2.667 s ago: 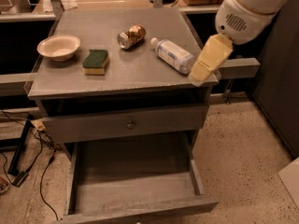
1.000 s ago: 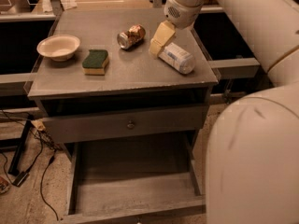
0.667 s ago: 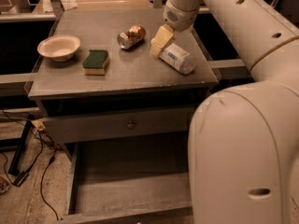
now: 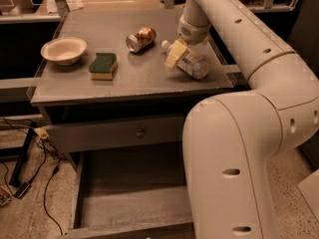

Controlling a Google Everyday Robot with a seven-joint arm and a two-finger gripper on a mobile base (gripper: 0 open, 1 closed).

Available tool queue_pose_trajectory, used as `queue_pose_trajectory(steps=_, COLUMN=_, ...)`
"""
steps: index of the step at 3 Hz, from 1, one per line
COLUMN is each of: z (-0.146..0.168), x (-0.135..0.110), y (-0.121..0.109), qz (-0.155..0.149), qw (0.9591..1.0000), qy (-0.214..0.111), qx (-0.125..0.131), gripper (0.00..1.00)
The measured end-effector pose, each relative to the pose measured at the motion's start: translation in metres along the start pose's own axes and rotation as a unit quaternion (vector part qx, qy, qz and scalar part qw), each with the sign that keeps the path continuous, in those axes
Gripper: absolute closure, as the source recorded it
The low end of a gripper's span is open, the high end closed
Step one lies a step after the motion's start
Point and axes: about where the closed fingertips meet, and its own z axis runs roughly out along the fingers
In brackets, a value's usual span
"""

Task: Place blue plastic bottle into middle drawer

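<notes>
The blue plastic bottle (image 4: 193, 64) lies on its side on the right part of the cabinet top (image 4: 139, 81), with its white cap pointing to the far left. My gripper (image 4: 176, 55) hangs from the wrist straight down onto the bottle's neck end and touches or nearly touches it. The middle drawer (image 4: 127, 195) stands pulled out below, with a bare plank floor and nothing in it. My arm hides the drawer's right side.
A crushed metal can (image 4: 140, 38) lies just left of the bottle. A green and yellow sponge (image 4: 103, 65) and a white bowl (image 4: 63, 49) sit further left. The shut top drawer front has a small knob (image 4: 140, 132). Cables (image 4: 35, 168) lie on the floor at the left.
My arm has swung in from the right and its large link now fills the right foreground. The gripper has come down over the bottle's neck end. The bottle has not moved.
</notes>
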Motion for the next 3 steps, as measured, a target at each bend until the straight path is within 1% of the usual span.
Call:
queue_pose_trajectory(steps=1, z=0.0, x=0.0, y=0.0, qz=0.0, qw=1.0, qy=0.0, qx=0.0, gripper=0.19)
queue_pose_trajectory(steps=3, z=0.0, x=0.0, y=0.0, qz=0.0, qw=1.0, qy=0.0, qx=0.0, gripper=0.65)
